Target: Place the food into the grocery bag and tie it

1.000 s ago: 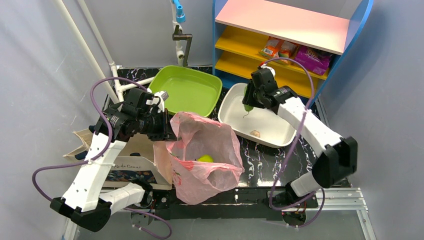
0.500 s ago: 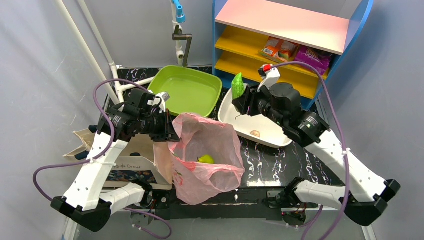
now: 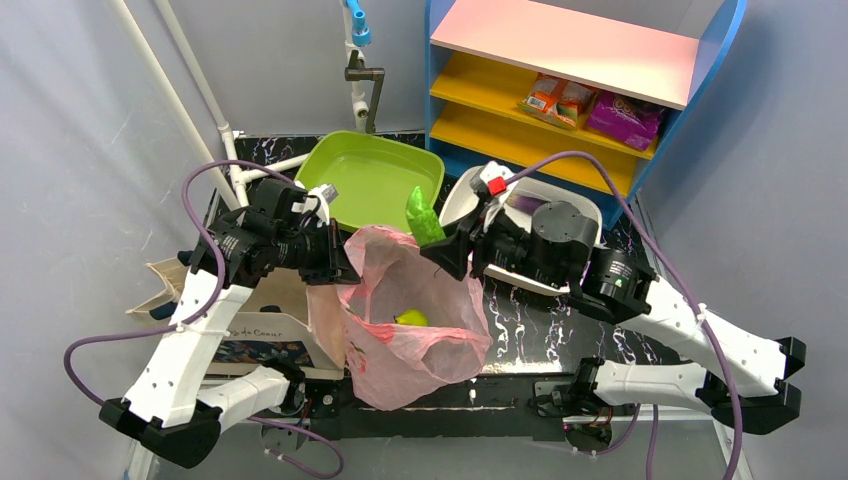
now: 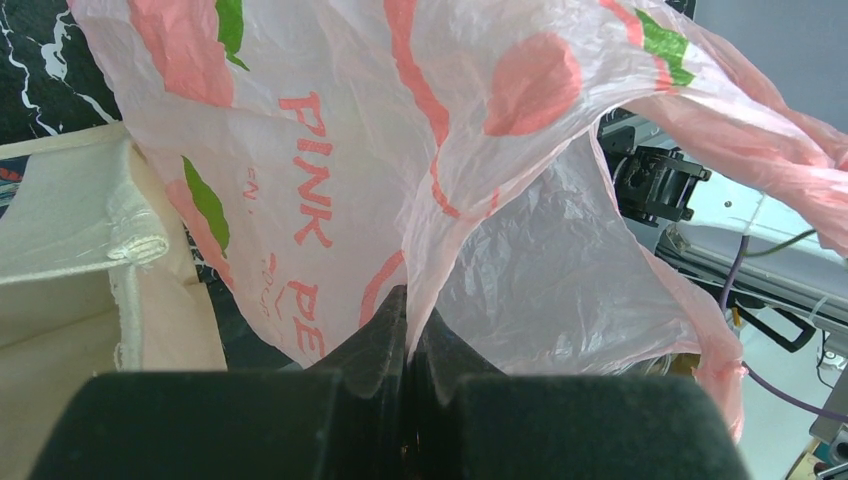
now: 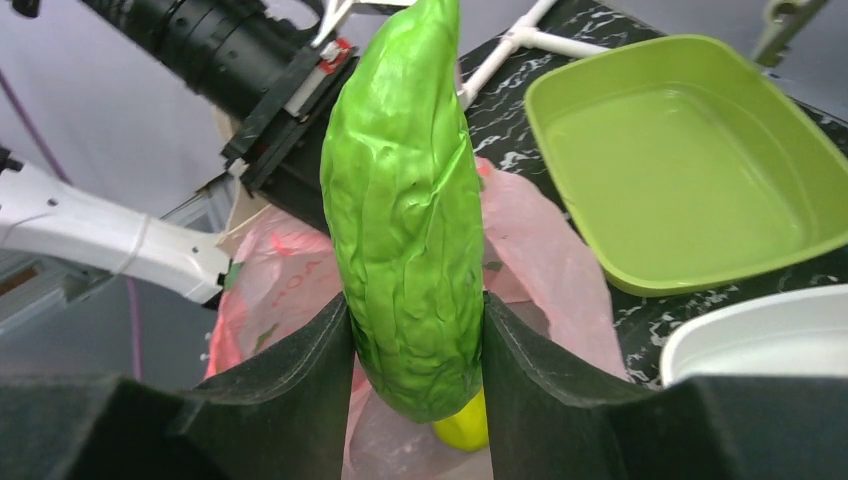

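Pinching what, the left fingers [image 4: 375,345]?
– Shut tight on the grocery bag [image 4: 330,150]'s rim, holding it up so the mouth gapes at centre frame.
– And the right fingers [image 5: 300,370]?
– Clamped half-wide round the long green vegetable [image 5: 405,200] (upright), over that mouth's upper edge, presumably to drop it beside the pear [image 3: 410,318].
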`<action>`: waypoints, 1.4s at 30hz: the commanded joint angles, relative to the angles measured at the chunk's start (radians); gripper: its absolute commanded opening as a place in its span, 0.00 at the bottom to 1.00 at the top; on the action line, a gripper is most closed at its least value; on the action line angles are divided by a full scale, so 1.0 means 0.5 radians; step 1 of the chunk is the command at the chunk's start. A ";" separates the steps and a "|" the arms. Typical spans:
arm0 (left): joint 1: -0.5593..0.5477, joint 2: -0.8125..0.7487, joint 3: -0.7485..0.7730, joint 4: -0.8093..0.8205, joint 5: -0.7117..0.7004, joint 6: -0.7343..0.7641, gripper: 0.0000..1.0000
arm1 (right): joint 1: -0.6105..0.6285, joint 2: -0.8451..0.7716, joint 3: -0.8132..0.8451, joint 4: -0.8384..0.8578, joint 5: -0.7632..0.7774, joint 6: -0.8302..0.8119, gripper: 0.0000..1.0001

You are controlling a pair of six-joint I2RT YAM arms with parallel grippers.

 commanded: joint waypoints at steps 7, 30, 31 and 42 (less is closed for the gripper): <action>-0.012 -0.086 -0.038 -0.041 0.019 -0.001 0.00 | 0.219 0.141 0.025 0.051 -0.007 -0.038 0.36; -0.012 -0.102 -0.037 -0.050 -0.012 0.004 0.00 | 0.262 0.267 0.258 -0.076 0.328 -0.029 0.84; -0.013 -0.103 -0.037 -0.052 -0.014 0.008 0.00 | 0.259 0.255 0.259 -0.060 0.362 -0.039 0.84; -0.011 -0.095 -0.030 -0.056 -0.025 0.008 0.00 | 0.216 0.216 0.264 -0.049 1.123 -0.019 0.86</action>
